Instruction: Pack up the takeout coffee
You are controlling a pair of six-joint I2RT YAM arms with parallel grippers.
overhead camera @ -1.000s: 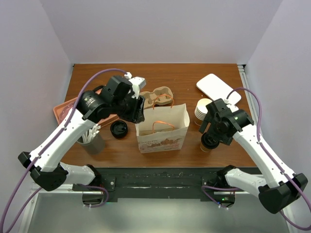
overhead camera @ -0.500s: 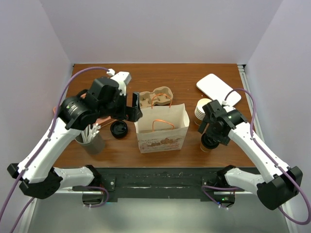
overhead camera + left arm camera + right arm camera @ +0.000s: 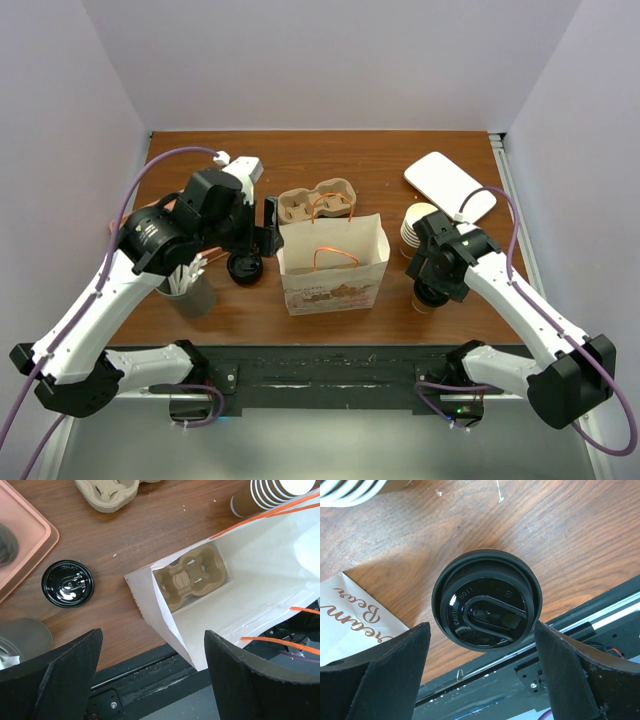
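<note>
Jaws wide open on both arms, gripping nothing; right jaws straddle the takeout coffee (image 3: 486,599) without contact. An off-centre squeeze could topple it.

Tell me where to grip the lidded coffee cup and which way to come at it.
Come straight down from above: the takeout coffee stands upright, its round black lid facing up, and the right gripper hangs open over it with a finger either side. Close on the paper wall just under the lid's overhanging rim, probably the safest hold; the lid alone might pop off.
</note>
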